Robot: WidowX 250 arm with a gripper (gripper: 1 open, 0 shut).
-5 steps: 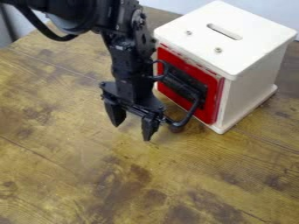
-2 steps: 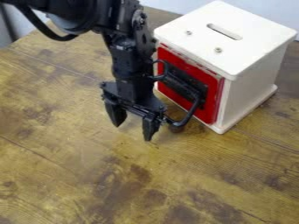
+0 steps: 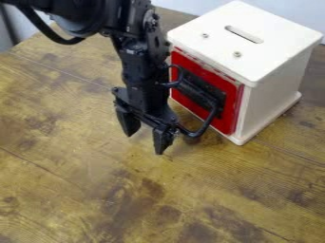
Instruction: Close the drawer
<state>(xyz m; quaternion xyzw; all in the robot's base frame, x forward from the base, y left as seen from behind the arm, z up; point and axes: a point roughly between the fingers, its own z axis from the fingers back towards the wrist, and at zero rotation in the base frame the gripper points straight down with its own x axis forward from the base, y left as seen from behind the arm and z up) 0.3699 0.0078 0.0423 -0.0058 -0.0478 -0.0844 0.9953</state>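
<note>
Claw (image 3: 146,140) shifted slightly; open wood left of it.

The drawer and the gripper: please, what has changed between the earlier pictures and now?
Almost nothing: the gripper sits very slightly further right in the picture, its fingers still apart and holding nothing. The red drawer stays closed in the white cabinet, with no visible movement.

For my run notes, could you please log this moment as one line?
drawer: red front flush in cabinet | hand: open, beside drawer front | task: looks done
</note>
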